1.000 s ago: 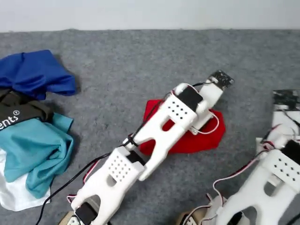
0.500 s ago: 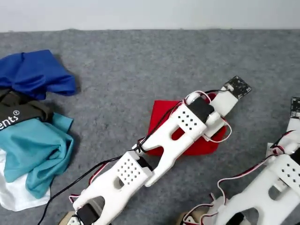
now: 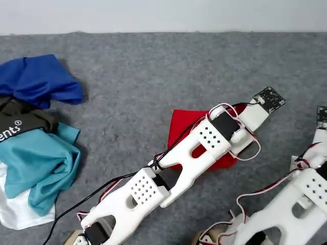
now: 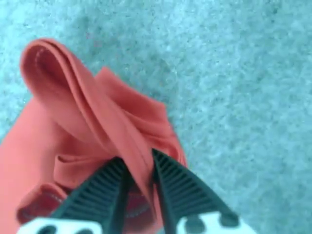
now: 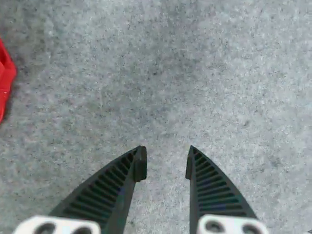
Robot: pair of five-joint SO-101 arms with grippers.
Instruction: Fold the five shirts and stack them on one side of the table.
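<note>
So, your red shirt (image 3: 184, 118) lay bunched near the middle of the grey table (image 3: 127, 66). Your left gripper (image 4: 140, 165) pinched a fold of it. Your right gripper (image 5: 163, 163) hung a bit open over bare table, holding nothing. The other shirts (image 3: 36, 143), maybe four, sat piled on the left.

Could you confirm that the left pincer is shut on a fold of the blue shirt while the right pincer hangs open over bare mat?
Not quite: the left wrist view shows the left pincer shut on a fold of the red shirt, not a blue one. The right pincer does hang open over bare mat.
</note>
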